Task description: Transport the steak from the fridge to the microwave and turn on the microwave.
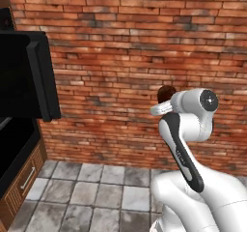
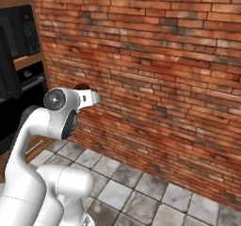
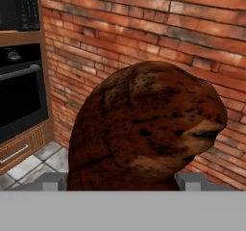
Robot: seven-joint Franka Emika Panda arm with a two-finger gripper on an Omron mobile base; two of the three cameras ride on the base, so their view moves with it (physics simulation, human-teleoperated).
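While the end effector (image 3: 120, 179) clamps the steak (image 3: 144, 129) mid-carry, next comes swinging left to the microwave (image 2: 19, 32) and its door

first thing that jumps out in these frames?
The steak: a dark reddish-brown chunk looming right in front of the hand camera, clamped in the gripper with a finger on either side. Behind it runs a red brick wall. At the left, the black microwave sits built in above the oven.
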